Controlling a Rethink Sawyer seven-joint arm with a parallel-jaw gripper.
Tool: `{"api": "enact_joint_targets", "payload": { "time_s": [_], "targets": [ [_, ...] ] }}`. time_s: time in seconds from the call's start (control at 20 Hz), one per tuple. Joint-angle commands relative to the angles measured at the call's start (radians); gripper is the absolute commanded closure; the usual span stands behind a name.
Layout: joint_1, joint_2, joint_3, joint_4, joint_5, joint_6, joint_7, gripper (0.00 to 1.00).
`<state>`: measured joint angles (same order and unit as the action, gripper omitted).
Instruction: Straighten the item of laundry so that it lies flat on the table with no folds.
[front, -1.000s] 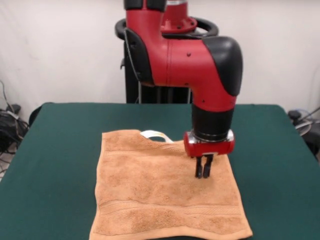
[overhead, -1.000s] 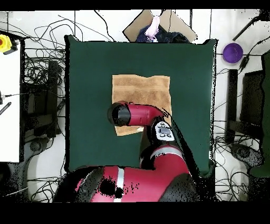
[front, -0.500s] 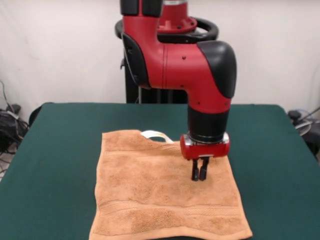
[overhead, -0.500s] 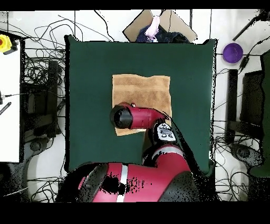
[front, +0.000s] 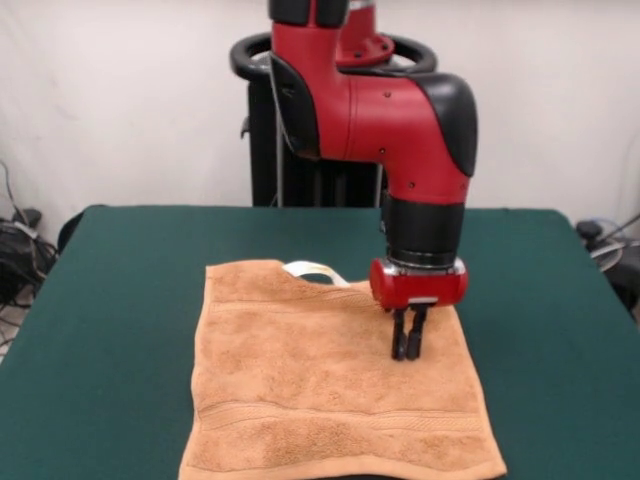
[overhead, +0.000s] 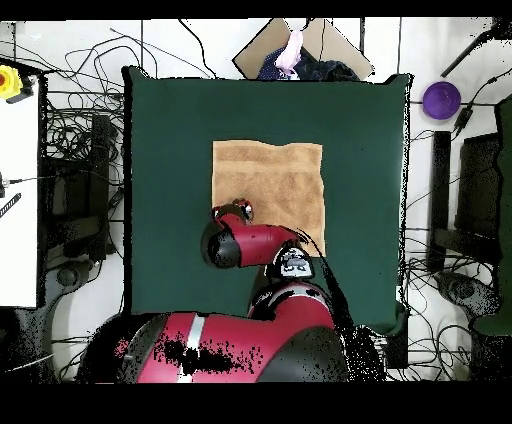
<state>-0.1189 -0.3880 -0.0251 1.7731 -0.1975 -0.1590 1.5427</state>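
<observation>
The peach-orange towel (front: 330, 390) lies spread on the dark green table (front: 120, 300), with a border band near its front edge. A small white tag (front: 312, 270) shows at its far edge, where the edge dips. My gripper (front: 408, 348) points down over the towel's far right part, its fingers close together and holding nothing, the tips at or just above the cloth. In the overhead view the towel (overhead: 270, 175) lies mid-table and the arm (overhead: 245, 240) covers its near edge; the gripper is partly visible there.
The robot's pedestal (front: 300, 150) stands behind the table's far edge. Cables (overhead: 70, 130) and a purple disc (overhead: 441, 99) lie on the floor around the table. A box with cloths in it shows at the far edge in the overhead view.
The arm has swung a little, and the gripper shifted slightly left and then back right over the towel. The towel has not moved.
</observation>
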Motion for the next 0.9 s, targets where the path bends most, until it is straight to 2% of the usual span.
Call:
{"api": "enact_joint_targets", "payload": {
  "time_s": [0.05,0.25,0.35,0.4,0.5,0.65,0.9],
  "targets": [
    [0.066,0.046,-0.018,0.093,-0.036,-0.131,0.187,1.00],
    [0.063,-0.046,-0.024,0.179,-0.006,-0.122,0.218,1.00],
    [0.052,-0.159,-0.013,0.227,0.013,-0.044,0.220,1.00],
    [0.030,-0.260,0.013,0.253,0.026,0.062,0.207,1.00],
    [0.038,-0.377,-0.005,0.272,0.065,0.185,0.189,1.00],
    [0.020,-0.446,0.004,0.275,0.075,0.289,0.160,1.00],
    [-0.052,-0.471,0.069,0.275,0.050,0.321,0.143,1.00]
  ]
}}
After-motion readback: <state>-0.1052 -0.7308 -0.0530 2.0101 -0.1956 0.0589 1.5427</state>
